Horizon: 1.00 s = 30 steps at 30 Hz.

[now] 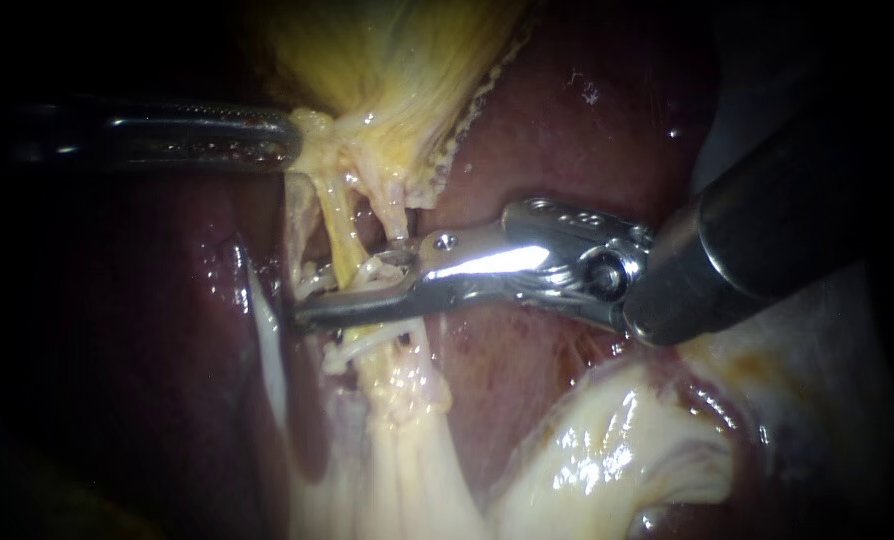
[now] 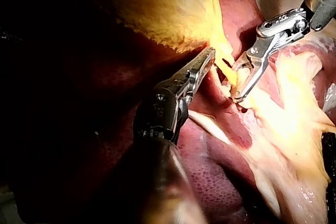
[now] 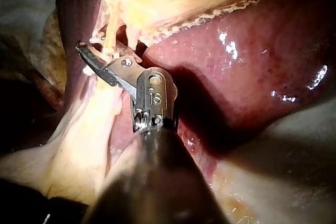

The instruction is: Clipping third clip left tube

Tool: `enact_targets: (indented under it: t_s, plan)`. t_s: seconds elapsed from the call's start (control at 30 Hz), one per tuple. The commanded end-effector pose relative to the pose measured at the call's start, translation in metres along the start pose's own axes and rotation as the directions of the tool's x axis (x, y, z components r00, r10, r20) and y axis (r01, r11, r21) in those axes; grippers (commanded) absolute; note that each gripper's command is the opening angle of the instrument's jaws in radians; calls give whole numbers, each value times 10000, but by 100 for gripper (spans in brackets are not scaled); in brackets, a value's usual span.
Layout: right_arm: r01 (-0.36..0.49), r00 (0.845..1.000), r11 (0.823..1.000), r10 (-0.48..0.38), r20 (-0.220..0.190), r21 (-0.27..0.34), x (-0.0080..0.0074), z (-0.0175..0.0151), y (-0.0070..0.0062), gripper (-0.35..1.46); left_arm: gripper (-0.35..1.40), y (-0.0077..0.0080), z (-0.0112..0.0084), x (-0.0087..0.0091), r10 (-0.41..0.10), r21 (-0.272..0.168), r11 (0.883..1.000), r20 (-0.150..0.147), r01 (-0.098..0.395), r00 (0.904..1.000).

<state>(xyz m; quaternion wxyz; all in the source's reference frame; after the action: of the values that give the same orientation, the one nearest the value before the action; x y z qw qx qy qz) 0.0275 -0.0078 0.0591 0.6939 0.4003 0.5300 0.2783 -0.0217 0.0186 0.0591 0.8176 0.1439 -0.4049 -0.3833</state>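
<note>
Yellow gallbladder [image 1: 397, 60] tissue sits clamped in the left tool [image 1: 295, 138] at upper left, while the right tool [image 1: 352, 295] at centre has its open jaws around the left tube [image 1: 339, 232].

The liver [image 1: 567, 130] is dark mottled maroon, the gallbladder [image 1: 387, 50] yellow with a pale dotted fringe, the left tube [image 1: 339, 225] seemingly creamy yellow, and the right instrument [image 1: 312, 300] bright silver on a dark shaft.

Left instrument [image 1: 292, 140] level (tip clamped); right instrument [image 1: 352, 290] aslant, lower.
</note>
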Motion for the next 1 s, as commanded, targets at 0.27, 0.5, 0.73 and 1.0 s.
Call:
enact_targets:
  t_s: [0.27, 0.5, 0.73, 1.0]
  plan:
    - [-9, 10000, 10000, 9, -11, -15, 2, 3, 0, 46, -35, 0, 0, 0, 0, 0, 10000, 0, 0, 10000]
    - [7, 9999, 9999, -9, -114, -133, 18, 1, 3, 49, -35, 0, 0, 0, 0, -1, 10000, 0, 0, 10000]
    - [238, 9990, 9996, -245, -386, -169, 44, -5, 5, 49, -35, 0, 0, 0, 0, -2, 10000, 0, 0, 10000]
    - [235, 9969, 9997, -234, -755, -1, 53, -8, 0, 49, -35, 0, 0, 0, 1, -2, 10000, 1, -1, 10000]
